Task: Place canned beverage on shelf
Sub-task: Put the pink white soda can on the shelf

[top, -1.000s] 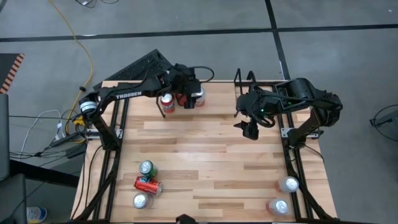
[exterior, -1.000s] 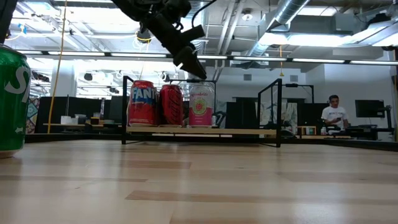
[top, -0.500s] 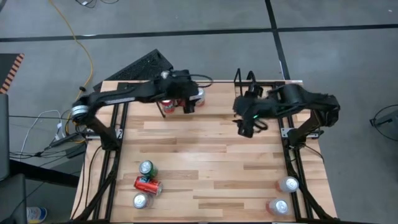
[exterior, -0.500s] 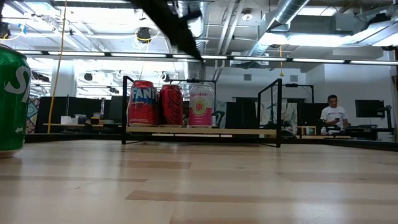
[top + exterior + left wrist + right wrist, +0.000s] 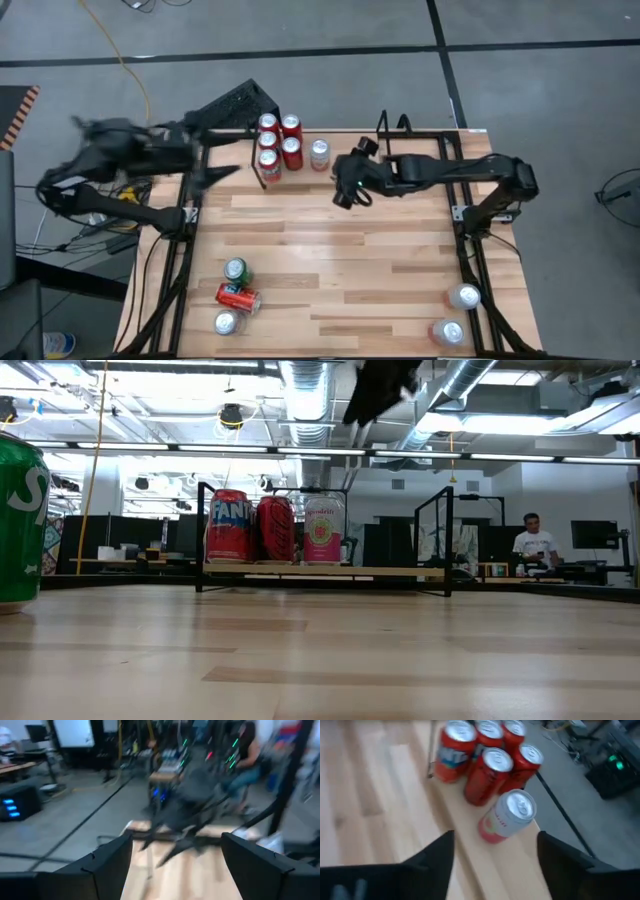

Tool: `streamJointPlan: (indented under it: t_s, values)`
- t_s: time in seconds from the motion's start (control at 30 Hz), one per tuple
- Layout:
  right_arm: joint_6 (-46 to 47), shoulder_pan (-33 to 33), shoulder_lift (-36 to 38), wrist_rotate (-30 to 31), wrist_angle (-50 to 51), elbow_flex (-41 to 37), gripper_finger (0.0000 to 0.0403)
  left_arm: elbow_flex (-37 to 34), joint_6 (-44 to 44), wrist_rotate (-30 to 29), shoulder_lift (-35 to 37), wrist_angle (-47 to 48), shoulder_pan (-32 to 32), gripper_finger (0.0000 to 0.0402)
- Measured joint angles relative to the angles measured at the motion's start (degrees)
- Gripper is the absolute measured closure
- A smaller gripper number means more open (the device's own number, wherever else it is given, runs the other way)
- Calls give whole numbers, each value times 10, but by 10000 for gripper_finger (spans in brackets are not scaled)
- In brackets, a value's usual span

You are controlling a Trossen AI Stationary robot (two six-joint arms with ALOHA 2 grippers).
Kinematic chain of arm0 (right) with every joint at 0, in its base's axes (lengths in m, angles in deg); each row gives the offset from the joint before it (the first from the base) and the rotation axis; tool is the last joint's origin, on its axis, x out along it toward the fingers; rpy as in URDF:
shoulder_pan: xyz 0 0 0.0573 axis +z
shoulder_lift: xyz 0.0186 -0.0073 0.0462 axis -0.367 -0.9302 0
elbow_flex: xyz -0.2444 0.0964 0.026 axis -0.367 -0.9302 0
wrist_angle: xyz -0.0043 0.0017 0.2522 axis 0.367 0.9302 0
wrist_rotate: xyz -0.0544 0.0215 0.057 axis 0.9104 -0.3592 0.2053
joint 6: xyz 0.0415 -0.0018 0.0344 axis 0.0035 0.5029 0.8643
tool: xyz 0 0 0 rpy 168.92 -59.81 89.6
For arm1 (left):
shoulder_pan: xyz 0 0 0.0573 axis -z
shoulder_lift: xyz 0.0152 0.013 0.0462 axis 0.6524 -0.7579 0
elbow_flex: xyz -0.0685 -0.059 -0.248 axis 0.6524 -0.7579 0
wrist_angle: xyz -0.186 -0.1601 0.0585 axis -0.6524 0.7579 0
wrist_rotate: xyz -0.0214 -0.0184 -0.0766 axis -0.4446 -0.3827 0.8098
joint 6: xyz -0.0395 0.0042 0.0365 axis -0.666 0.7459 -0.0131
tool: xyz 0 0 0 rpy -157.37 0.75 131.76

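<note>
Several cans stand on the shelf (image 5: 385, 125) at the table's far edge: red ones (image 5: 279, 140) and a pink-and-white one (image 5: 318, 153) at their right. The low view shows a Fanta can (image 5: 228, 525), a red can (image 5: 276, 528) and the pink can (image 5: 323, 530) on the shelf (image 5: 448, 540). My right gripper (image 5: 345, 192) hovers open above the table, just near-right of the pink can (image 5: 507, 817), with nothing between its fingers (image 5: 430, 860). My left gripper (image 5: 222, 172) is open and empty, drawn back over the table's left edge.
At the near left are a green can (image 5: 236, 270), a red can (image 5: 238, 297) lying on its side and a silver-topped can (image 5: 226, 322). Two more cans (image 5: 463, 296) (image 5: 447, 332) stand at the near right. The wooden middle of the table (image 5: 330, 260) is bare.
My left gripper has drawn away from the cans on the shelf, rising and moving fast toward the table's left edge; the cans stay standing. My right gripper has come down and moved toward the table's left, nearer the pink can.
</note>
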Motion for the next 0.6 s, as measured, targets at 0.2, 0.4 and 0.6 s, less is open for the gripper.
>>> streamJointPlan:
  t_s: [0.2, 0.4, 0.6]
  values:
    - [49, -40, 0, -13, -57, -46, 294, 0, -67, 0, 85, 34, 55, 111]
    - [82, -79, 1, -66, -92, -79, 393, -29, -86, -18, 115, 44, 62, 111]
    - [98, -105, 0, -108, -162, -128, 401, -53, -93, -21, 115, 44, 62, 111]
